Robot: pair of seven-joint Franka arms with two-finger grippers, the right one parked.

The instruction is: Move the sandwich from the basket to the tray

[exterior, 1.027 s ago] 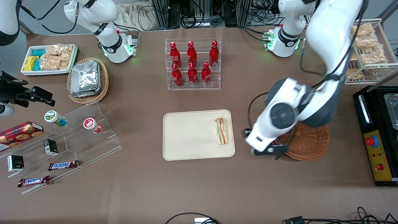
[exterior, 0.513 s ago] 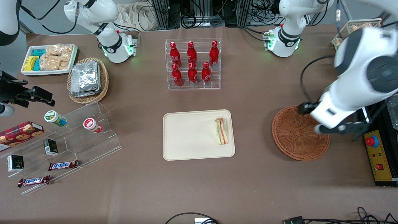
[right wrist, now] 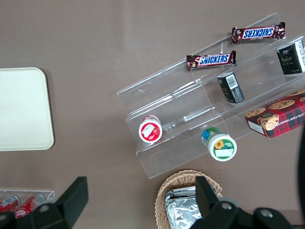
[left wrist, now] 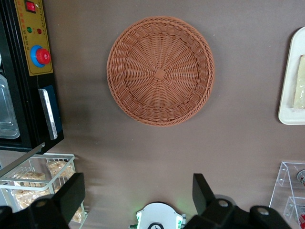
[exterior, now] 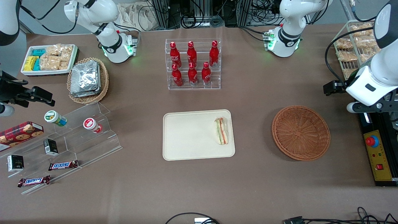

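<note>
The sandwich [exterior: 221,131], a wrapped white wedge with red and green layers, lies on the cream tray [exterior: 189,137] near the tray's edge that faces the basket. The reddish-brown wicker basket [exterior: 301,133] stands empty beside the tray, toward the working arm's end. My gripper [exterior: 374,107] is raised above the table at that end, clear of the basket, over the edge of a black control box. It is open and empty [left wrist: 138,191], its fingers wide apart. The left wrist view also shows the empty basket [left wrist: 160,70], the tray's rim [left wrist: 287,102] and a strip of the sandwich [left wrist: 300,88].
A clear rack of red bottles [exterior: 192,63] stands farther from the front camera than the tray. A black control box with a red button [exterior: 372,141] and a wire rack of snack packs [exterior: 357,46] are at the working arm's end. A clear stepped shelf [exterior: 77,137], a tan foil-pack basket [exterior: 88,80] and a white snack tray [exterior: 49,59] lie toward the parked arm's end.
My arm has swung away from above the basket toward the working arm's end of the table, uncovering the basket. The sandwich has stayed on the tray.
</note>
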